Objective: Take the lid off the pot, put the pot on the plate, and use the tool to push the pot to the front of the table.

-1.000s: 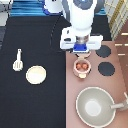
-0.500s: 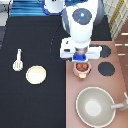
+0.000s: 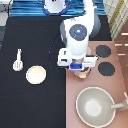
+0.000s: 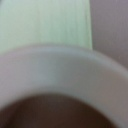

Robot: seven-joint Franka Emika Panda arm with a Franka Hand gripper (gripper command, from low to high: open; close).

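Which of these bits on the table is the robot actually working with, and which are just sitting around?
Part of the job:
- pot, on the stove counter under the end effector
- plate
- spatula
- black table

Just lying about:
- large grey pan
- stove burners

The lid is not visible.

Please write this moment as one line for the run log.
hand: low over pot on stove | plate: on table, bare | tool: beside plate, untouched
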